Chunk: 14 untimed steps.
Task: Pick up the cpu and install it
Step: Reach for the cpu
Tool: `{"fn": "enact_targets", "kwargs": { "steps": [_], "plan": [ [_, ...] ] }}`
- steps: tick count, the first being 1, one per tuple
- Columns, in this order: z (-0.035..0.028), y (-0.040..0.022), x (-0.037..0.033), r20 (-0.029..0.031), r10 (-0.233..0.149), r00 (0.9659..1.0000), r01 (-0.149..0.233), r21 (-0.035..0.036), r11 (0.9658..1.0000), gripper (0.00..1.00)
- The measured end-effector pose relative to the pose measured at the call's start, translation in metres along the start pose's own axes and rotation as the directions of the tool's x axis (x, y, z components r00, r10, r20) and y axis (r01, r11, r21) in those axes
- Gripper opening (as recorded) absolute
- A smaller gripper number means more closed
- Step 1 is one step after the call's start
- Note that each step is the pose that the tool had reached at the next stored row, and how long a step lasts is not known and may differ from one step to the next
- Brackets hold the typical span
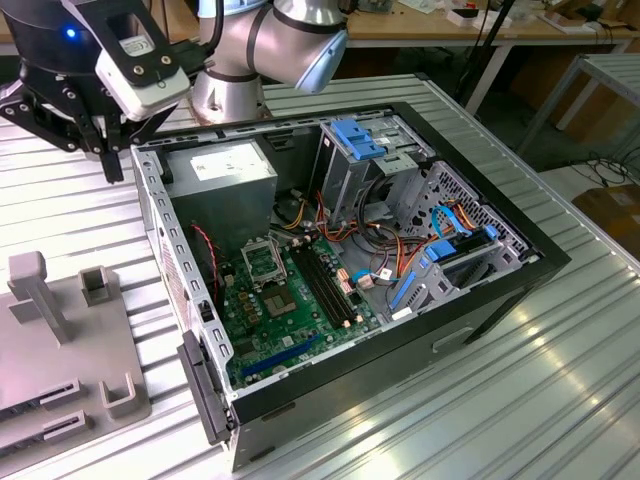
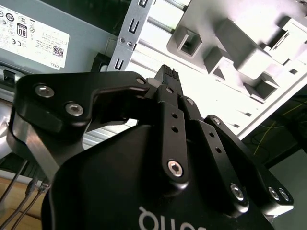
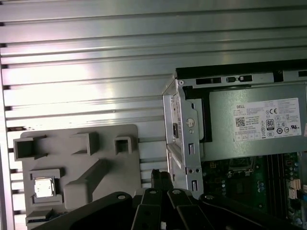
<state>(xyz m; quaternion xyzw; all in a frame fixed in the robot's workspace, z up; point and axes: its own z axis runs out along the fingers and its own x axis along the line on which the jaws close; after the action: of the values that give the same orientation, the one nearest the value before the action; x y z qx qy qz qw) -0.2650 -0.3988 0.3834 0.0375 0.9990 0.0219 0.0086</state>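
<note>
Where the ribbed silver metal table (image 1: 560,380) spreads under everything, a black open-sided computer case (image 1: 450,330) lies flat on it with its inside facing up. A silver-and-blue jointed robot arm (image 1: 290,40) reaches over the far end of the case, toward the exterior view's left.

A flat grey plastic fixture plate (image 1: 40,360) with upright posts and square pockets lies on the table at the exterior view's left, apart from the case.

Inside the case, a grey metal power-supply box (image 1: 220,170) with a white label sits in the far corner nearest the arm. The green motherboard (image 1: 270,320) lies on the floor of the case below it, with long black memory slots (image 1: 325,285) running along it. A square metal-framed socket (image 1: 262,258) sits on the board between the box and the slots.

The black gripper (image 1: 110,170) hangs above the table just outside the case wall, level with the power-supply box and between the case and the fixture plate. In the second wrist view its fingers (image 2: 165,74) meet at the tips, pressed together with nothing between them. In the first wrist view the closed tips (image 3: 161,176) point down beside the case's silver corner bracket (image 3: 184,143).

The cpu (image 3: 44,187), a small square chip with a silver-grey top, lies flat in a square pocket of the fixture plate in the first wrist view. It is well apart from the gripper and from the socket.
</note>
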Motion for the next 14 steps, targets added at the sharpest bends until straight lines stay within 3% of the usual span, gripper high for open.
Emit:
{"fn": "enact_targets", "kwargs": {
  "steps": [14],
  "plan": [
    [0.0004, -0.0005, 0.0062, -0.0006, 0.000, 1.0000, 0.000, 0.0000, 1.0000, 0.11]
  ]
}}
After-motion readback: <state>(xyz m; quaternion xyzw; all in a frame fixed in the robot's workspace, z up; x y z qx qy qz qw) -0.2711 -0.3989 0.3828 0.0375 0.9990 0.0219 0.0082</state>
